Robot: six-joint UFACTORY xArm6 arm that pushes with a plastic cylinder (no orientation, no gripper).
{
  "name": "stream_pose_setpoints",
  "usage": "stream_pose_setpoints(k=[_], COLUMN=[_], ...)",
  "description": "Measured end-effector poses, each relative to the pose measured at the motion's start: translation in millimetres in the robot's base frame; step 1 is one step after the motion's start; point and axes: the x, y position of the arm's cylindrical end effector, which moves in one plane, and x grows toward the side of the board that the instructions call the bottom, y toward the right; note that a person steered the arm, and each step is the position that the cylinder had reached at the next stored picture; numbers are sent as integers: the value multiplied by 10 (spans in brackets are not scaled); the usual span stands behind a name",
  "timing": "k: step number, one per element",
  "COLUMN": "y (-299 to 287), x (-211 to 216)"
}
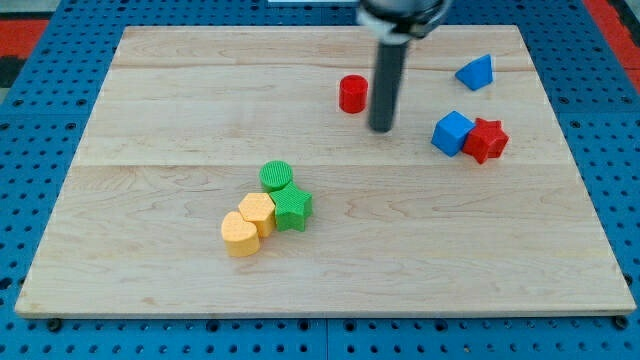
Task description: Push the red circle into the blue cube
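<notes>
Contact between the red circle (352, 94) and blue cube (452, 132) is not yet made; they lie well apart. My tip (381, 128), a bare rod without fingers, is placed between them, just beside the circle's lower right.
</notes>
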Motion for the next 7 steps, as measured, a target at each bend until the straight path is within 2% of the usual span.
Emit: stream_pose_setpoints(k=[1, 2, 3, 4, 5, 6, 7], y=[-786, -557, -43, -11, -517, -421, 1], x=[-132, -715, -1072, -606, -576, -585, -453])
